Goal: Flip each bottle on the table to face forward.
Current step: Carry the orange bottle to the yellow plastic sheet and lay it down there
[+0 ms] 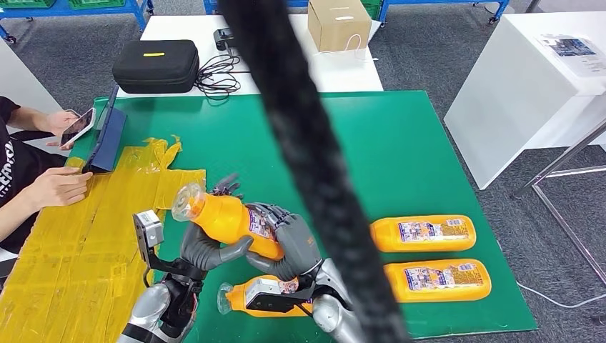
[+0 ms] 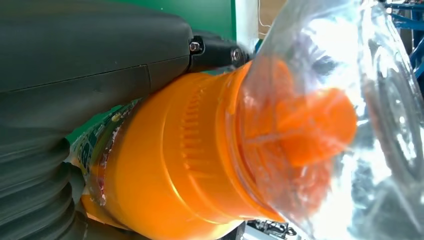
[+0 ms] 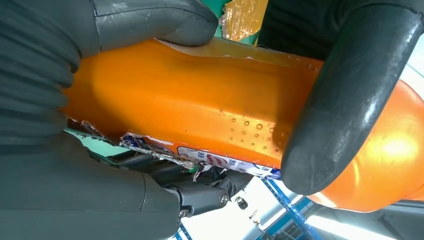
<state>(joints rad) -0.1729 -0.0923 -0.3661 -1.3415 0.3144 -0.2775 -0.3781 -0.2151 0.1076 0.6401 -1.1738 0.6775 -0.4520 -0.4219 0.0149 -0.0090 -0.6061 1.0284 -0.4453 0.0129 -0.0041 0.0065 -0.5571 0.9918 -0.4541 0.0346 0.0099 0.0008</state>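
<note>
Both hands hold one orange bottle [image 1: 229,218] with a clear cap, lifted above the green mat [image 1: 400,150] and tilted, cap toward the far left. My left hand [image 1: 207,250] grips it from below near the neck, and my right hand [image 1: 294,243] wraps its labelled body. Up close, the left wrist view has the left hand [image 2: 75,65] against the bottle [image 2: 190,165]. In the right wrist view, the right hand [image 3: 345,100] clasps the bottle [image 3: 200,105]. A second bottle [image 1: 259,296] lies on the mat under the hands. Two more bottles [image 1: 421,234] [image 1: 436,280] lie label up at the right.
A thick black cable [image 1: 314,164] crosses the head view diagonally. A person [image 1: 28,179] sits at the left with a phone [image 1: 77,126], beside a dark blue folder [image 1: 107,139] and yellow taped sheeting [image 1: 86,236]. A black case [image 1: 156,64] and cardboard box [image 1: 339,23] sit behind.
</note>
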